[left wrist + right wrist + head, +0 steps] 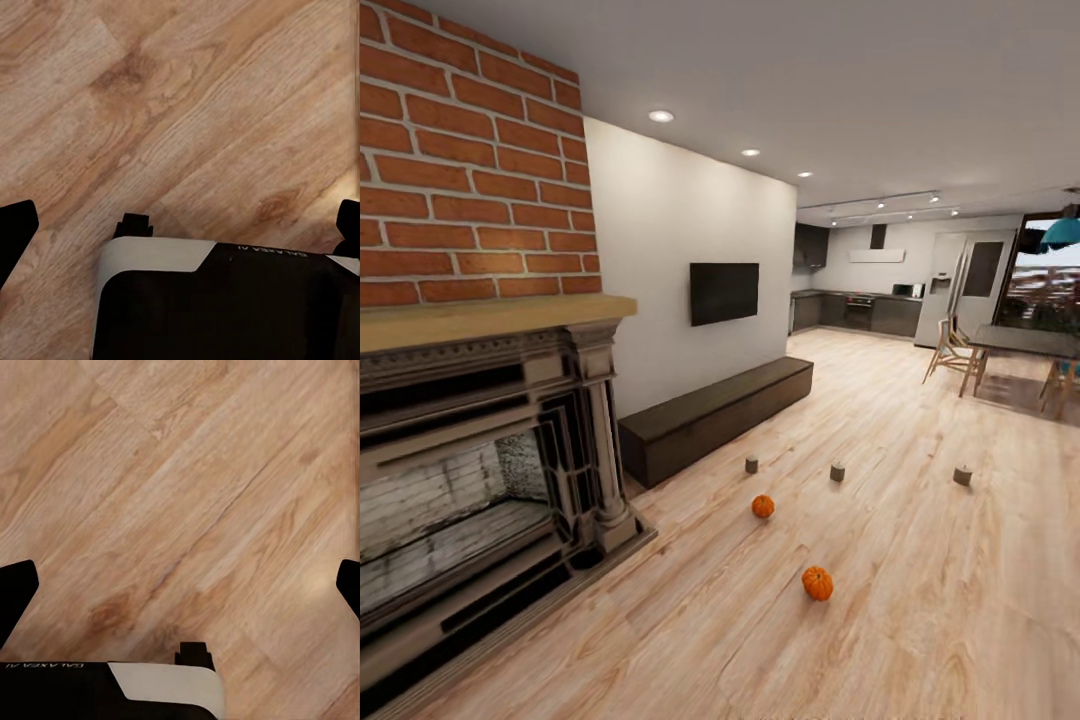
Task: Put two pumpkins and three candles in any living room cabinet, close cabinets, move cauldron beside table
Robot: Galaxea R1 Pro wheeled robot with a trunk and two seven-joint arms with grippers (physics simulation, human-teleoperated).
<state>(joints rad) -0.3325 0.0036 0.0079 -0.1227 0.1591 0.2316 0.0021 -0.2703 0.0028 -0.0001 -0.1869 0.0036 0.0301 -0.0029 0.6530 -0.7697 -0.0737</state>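
Two orange pumpkins lie on the wooden floor in the head view, one nearer [817, 583] and one farther [763, 506]. Beyond them stand three beige candles in a loose row: left [751, 465], middle [837, 472], right [962, 476]. The long, low dark brown cabinet [710, 415] runs along the white wall under the TV, its doors shut. My left gripper [180, 225] and right gripper [180, 585] hang open over bare floor, with dark fingertips [15, 232] [15, 589] at the picture edges and nothing between them. The cauldron and the coffee table are out of view.
A brick fireplace [480, 480] with a wooden mantel stands close on the left. A taller dining table [1025, 342] with wooden chairs [952, 350] is at the far right, with the kitchen [860, 300] behind it. My robot's base [225, 300] shows under the left wrist.
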